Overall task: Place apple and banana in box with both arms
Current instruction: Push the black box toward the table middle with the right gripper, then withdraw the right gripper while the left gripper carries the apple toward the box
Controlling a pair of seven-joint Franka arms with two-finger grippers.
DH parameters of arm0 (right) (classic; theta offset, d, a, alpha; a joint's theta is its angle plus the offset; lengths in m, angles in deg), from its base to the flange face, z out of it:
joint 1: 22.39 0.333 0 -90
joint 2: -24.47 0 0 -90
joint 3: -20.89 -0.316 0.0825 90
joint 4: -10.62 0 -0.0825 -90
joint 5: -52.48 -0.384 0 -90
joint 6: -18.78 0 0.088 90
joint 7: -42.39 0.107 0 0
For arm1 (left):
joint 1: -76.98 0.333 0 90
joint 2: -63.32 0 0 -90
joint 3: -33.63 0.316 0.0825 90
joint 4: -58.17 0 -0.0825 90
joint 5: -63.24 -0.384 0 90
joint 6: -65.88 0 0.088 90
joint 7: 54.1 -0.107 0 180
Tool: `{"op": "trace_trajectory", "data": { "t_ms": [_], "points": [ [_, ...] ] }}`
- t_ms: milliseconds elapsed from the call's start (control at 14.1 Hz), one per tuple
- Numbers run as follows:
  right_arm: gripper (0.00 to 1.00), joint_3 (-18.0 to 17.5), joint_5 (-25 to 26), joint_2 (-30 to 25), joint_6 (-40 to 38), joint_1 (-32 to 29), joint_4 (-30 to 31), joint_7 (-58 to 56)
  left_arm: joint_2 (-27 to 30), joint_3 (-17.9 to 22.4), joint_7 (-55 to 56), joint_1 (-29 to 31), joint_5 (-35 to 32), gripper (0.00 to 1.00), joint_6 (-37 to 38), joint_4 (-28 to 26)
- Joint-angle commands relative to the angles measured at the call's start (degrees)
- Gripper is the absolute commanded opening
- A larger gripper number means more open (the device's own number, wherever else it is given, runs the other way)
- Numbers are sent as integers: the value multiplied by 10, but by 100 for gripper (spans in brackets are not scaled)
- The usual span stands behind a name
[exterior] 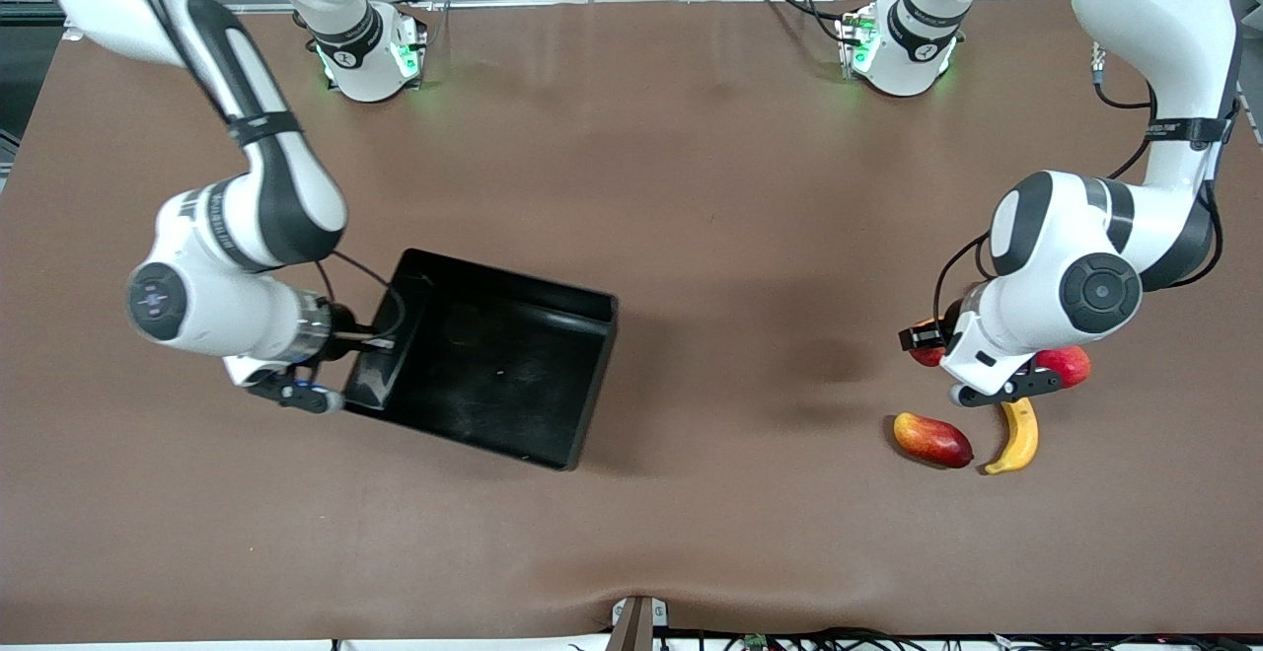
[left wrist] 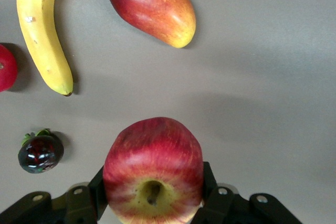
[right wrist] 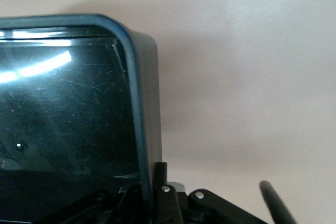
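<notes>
The red apple [left wrist: 152,169], streaked yellow round its stem dimple, sits between the fingers of my left gripper [left wrist: 153,195], which is shut on it. In the front view that hand hangs over the fruit cluster toward the left arm's end and hides most of the apple. The yellow banana [exterior: 1018,437] [left wrist: 42,35] lies on the table just nearer the front camera than that hand. The black box [exterior: 513,286] sits toward the right arm's end. My right gripper [exterior: 370,343] [right wrist: 148,187] is shut on the box wall [right wrist: 144,103], one finger inside and one outside.
A red-yellow mango-like fruit [exterior: 932,439] [left wrist: 152,6] lies beside the banana. A smooth red fruit [exterior: 1071,365] [left wrist: 5,66] lies on the banana's outer side. A small dark fruit with green leaves [left wrist: 41,152] sits near the held apple. Brown table [exterior: 750,237] lies between box and fruit.
</notes>
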Motion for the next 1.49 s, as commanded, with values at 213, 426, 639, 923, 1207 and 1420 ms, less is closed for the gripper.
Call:
{"op": "trace_trajectory", "data": {
  "t_ms": [213,426,639,923,1207,1420],
  "points": [
    [0,1,-23,7,59,58,-1,45,10,-1,11,0,-3,0,9,8],
    [0,2,-22,26,97,99,0,66,9,-8,24,0,-3,0,28,23],
    [0,2,-22,42,145,129,-2,88,9,-9,26,0,-3,0,30,22],
    [0,4,1,58,146,170,0,85,9,-9,27,0,-3,0,30,22],
    [0,7,20,84,147,219,4,86,9,-24,57,0,-3,0,34,24],
    [52,6,38,94,142,227,14,94,9,-37,81,0,-3,0,34,24]
  ]
}}
